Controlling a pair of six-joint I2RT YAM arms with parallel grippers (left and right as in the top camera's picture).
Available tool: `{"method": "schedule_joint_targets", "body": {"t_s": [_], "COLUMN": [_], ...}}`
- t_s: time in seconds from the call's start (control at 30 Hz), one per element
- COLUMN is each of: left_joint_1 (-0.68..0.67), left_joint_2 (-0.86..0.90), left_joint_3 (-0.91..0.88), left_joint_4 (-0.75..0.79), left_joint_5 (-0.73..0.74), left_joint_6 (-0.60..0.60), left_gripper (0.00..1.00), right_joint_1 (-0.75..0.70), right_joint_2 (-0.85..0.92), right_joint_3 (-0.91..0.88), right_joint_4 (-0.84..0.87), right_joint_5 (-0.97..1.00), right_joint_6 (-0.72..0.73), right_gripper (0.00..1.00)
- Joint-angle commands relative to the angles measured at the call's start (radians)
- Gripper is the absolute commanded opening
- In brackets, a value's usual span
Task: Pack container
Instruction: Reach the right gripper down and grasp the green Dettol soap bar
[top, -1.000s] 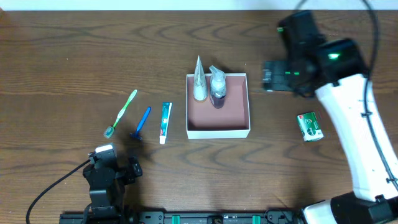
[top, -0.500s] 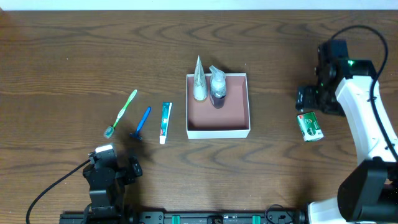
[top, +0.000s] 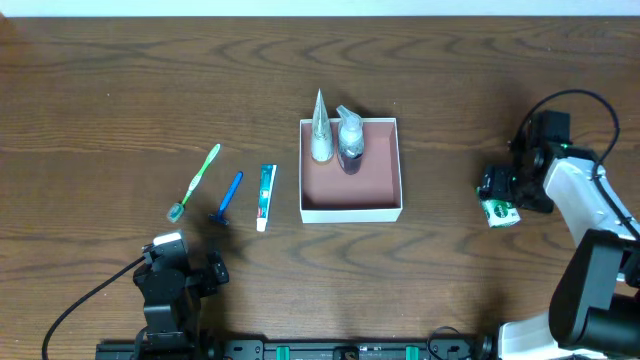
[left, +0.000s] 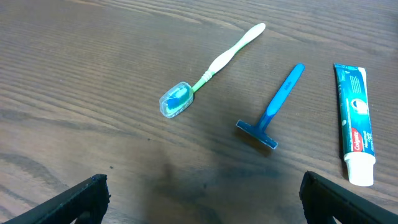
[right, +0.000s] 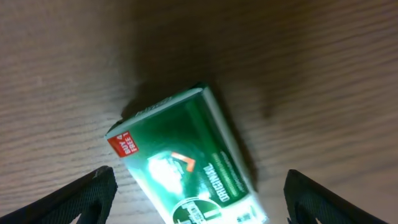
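Observation:
The container (top: 390, 205), a square white-walled box with a pinkish-brown floor, sits mid-table. A white tube (top: 320, 135) and a clear pump bottle (top: 349, 140) stand in its back left corner. A green packet (top: 502, 211) lies at the right; in the right wrist view (right: 186, 162) it lies between my spread fingers. My right gripper (top: 497, 188) is open, low over the packet, not touching it. My left gripper (top: 180, 270) is open and empty at the front left, its fingertips (left: 202, 199) wide apart over bare wood.
A green toothbrush with a capped head (top: 195, 180) (left: 205, 74), a blue razor (top: 227, 198) (left: 273, 112) and a toothpaste tube (top: 265, 195) (left: 356, 121) lie in a row left of the container. The table's front edge runs along the bottom of the overhead view.
My right arm swung from beside the container's back right out to the right and down, ending low over the green packet. The left arm and all objects stayed still.

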Motion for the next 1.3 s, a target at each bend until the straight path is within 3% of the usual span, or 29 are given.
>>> {"method": "schedule_joint_targets", "body": {"t_s": [0.0, 0.77, 0.83, 1.03, 1.27], "left_joint_1": [0.006, 0.006, 0.006, 0.006, 0.006], "left_joint_2": [-0.006, -0.006, -0.006, -0.006, -0.006], "left_joint_3": [-0.012, -0.012, -0.012, -0.012, -0.012], "left_joint_4": [0.005, 0.005, 0.004, 0.005, 0.005], "left_joint_5": [-0.004, -0.004, -0.004, -0.004, -0.004], "left_joint_6": [-0.009, -0.009, -0.009, -0.009, -0.009], "left_gripper": [0.98, 0.98, 0.98, 0.98, 0.98], "right_joint_1": [-0.006, -0.004, -0.004, 0.017, 0.168], "right_joint_2": [0.018, 0.106, 0.090, 0.019, -0.122], "right_joint_3": [-0.021, -0.024, -0.014, 0.083, 0.281], "right_joint_4": [0.027, 0.089, 0.066, -0.088, -0.334], "right_joint_5": [-0.027, -0.025, -0.025, -0.028, -0.059], "right_joint_6": [-0.023, 0.027, 0.053, 0.095, 0.145], "right_gripper": [0.88, 0.62, 0.66, 0.51, 0.44]}}
